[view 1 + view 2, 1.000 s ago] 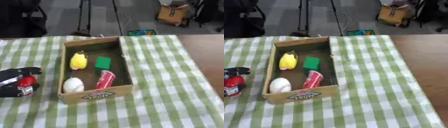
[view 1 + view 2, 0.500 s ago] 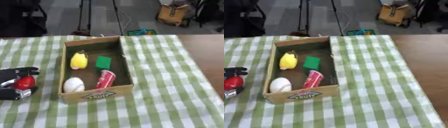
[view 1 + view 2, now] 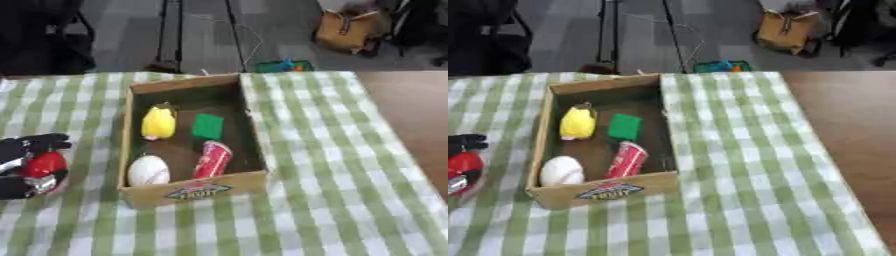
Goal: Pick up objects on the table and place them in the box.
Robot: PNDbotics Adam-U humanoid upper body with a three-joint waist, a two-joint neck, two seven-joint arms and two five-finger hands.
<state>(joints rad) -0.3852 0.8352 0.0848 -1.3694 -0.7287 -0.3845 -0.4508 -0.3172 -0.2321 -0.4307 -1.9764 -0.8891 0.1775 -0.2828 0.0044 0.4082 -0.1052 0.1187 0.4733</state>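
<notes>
So the left robot hand (image 3: 24,162) sits at the far left edge of the worktop (image 3: 350,200), black fingers curled around a small red thing (image 3: 44,165) with a silvery bit at its lower end. Can't really make out what it is, just red and roundish. The box (image 3: 194,189) is directly to the hand's right, close by, with its long side running away from the robot, so the near left wall is what the hand has to clear.

Inside there's already a yellow thing (image 3: 158,123) and a green block (image 3: 208,126) at the far end, plus a white baseball (image 3: 147,171) and a red cup (image 3: 211,160) lying on its side at the near end. I'd guess the middle gap is the easiest drop spot. The right hand isn't visible anywhere, so the left is clearly doing this one.
</notes>
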